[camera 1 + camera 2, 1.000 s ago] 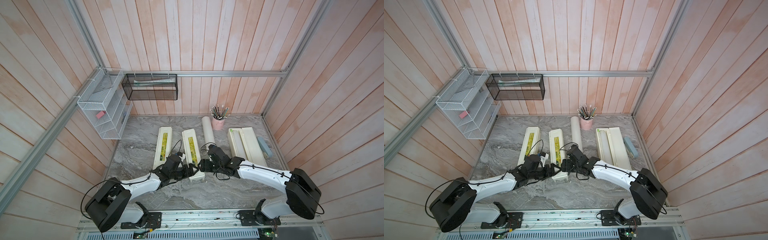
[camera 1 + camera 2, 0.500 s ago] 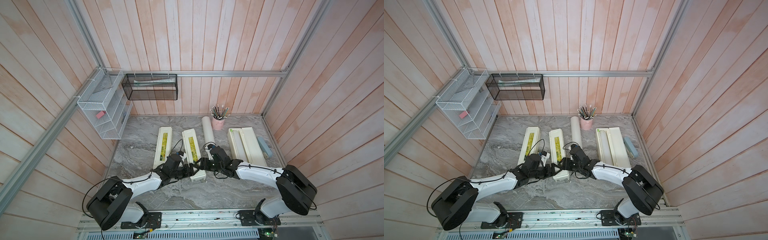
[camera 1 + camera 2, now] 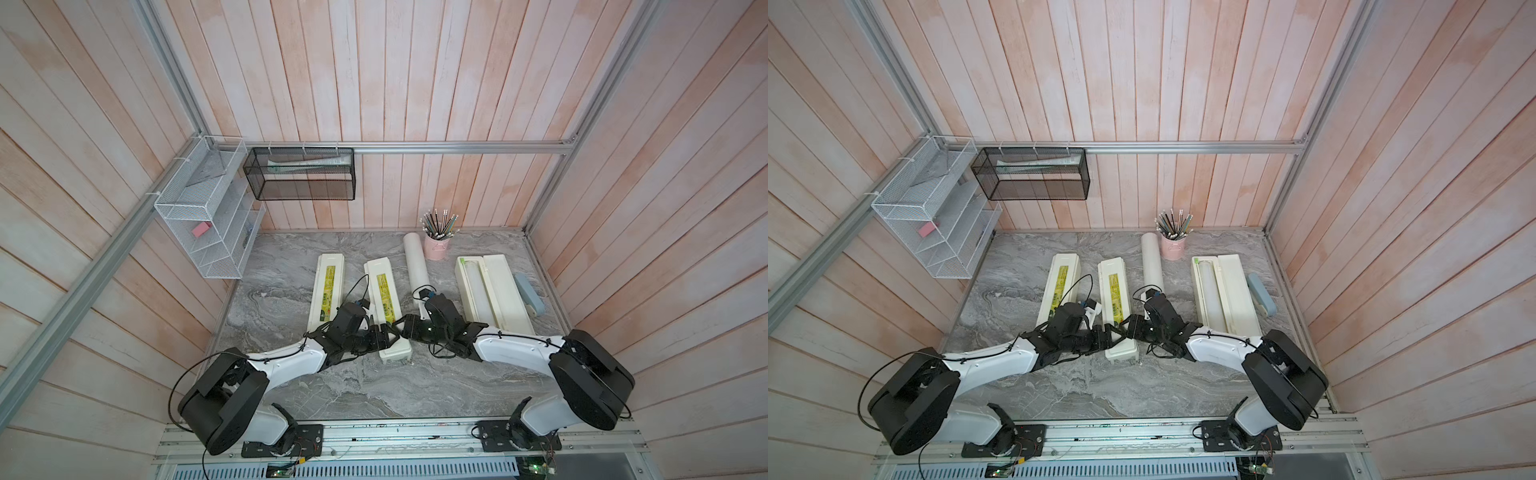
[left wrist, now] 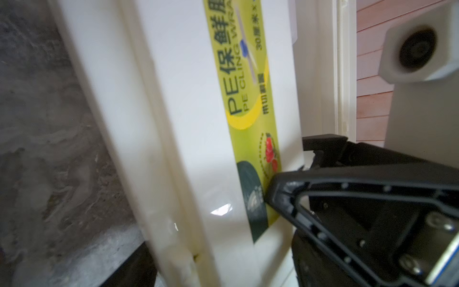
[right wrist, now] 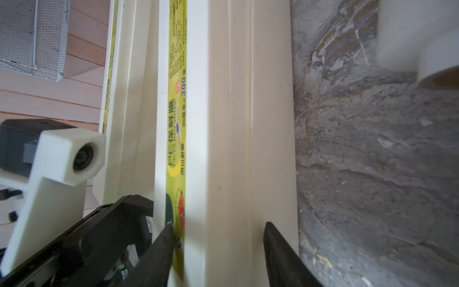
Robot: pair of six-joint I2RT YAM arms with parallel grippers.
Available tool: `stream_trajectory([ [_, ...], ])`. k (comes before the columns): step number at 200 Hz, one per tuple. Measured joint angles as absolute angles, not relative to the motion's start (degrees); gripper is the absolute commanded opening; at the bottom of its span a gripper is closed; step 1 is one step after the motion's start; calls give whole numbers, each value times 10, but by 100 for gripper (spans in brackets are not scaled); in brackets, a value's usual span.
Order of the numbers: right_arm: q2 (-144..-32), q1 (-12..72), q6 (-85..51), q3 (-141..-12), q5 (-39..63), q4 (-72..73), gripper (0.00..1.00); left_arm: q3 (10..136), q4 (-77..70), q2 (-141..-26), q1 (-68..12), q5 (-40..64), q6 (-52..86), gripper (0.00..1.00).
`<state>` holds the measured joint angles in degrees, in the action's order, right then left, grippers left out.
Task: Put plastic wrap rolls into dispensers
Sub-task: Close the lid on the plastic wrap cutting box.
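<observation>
Three long cream boxes lie on the grey table (image 3: 332, 386). The left box (image 3: 327, 291) and the middle box (image 3: 385, 303) are shut, with yellow-green labels on their lids. The right box (image 3: 505, 291) is open, and a see-through roll (image 3: 471, 289) lies in its left half. A thick white roll (image 3: 417, 266) lies loose on the table between the middle box and the right box. Its far end is just beside a pink cup of pencils (image 3: 436, 250). A small grey-blue thing (image 3: 530, 294) lies just right of the open box. Both grippers meet at the near end of the middle box. The left gripper (image 3: 382, 337) reaches in from the left and is spread wide, with the box between its fingers. The right gripper (image 3: 406, 332) reaches in from the right. Its fingers (image 5: 164, 248) sit on both sides of the box's right part, and one tip touches the label. I cannot tell if it squeezes.
</observation>
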<state>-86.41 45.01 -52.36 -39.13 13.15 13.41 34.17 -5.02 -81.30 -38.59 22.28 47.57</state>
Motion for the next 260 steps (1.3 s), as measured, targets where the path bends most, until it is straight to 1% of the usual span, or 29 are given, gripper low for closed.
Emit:
stream_trajectory([
  [18,-864,449,-529,-385,132,145,56,352,-33,-813,-386,220,471,79],
  [23,-864,449,-530,-384,132,149,59,353,-30,-812,-386,220,470,79],
  [31,-864,449,-533,-382,132,151,67,354,-26,-811,-386,220,469,79],
  [38,-864,448,-537,-381,131,150,71,355,-23,-808,-386,220,467,79],
  [84,-859,448,-545,-376,145,140,73,362,13,-797,-390,223,458,79],
  [100,-854,447,-544,-375,150,130,81,365,22,-795,-392,225,456,79],
  [108,-853,445,-543,-374,153,125,82,366,27,-794,-392,226,456,79],
  [140,-848,441,-542,-374,167,110,83,367,37,-788,-394,225,457,79],
  [169,-842,435,-540,-369,180,105,81,367,37,-786,-396,225,463,79],
  [195,-837,429,-540,-364,192,106,81,367,38,-780,-397,225,473,79],
  [213,-837,426,-540,-363,197,107,81,367,39,-774,-398,224,479,81],
  [260,-832,416,-541,-353,218,127,80,366,41,-753,-398,222,494,81],
])
